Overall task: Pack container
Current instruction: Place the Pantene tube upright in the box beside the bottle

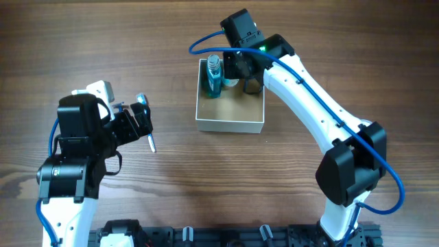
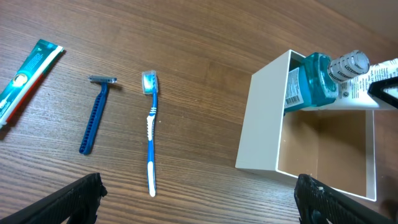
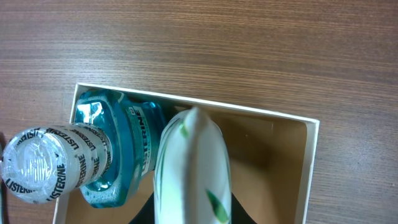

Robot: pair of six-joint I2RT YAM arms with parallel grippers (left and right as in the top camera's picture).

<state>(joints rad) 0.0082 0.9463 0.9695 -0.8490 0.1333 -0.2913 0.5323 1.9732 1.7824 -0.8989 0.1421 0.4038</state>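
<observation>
Well left of the container point(image 1: 230, 125), on the table point(image 2: 205, 43), a teal toothpaste box point(image 2: 25, 78), a razor point(image 2: 96, 115) and a toothbrush point(image 2: 150, 134) lie side by side. The left fingers point(image 2: 81, 199) hang above them, spread wide and empty. The container is square, so it has no long axis to line up with. It sits flat with its open side up. A mouthwash bottle point(image 3: 102, 155) sits in its far-left corner, cap up. Directly over the container, the right fingers point(image 3: 145, 215) are clamped on a white tube point(image 3: 193, 168). The tube's long axis runs straight out from them, cap end leading, just right of the bottle. The right arm is much the nearer, and lowering the tube onto the bare floor looks enough.
</observation>
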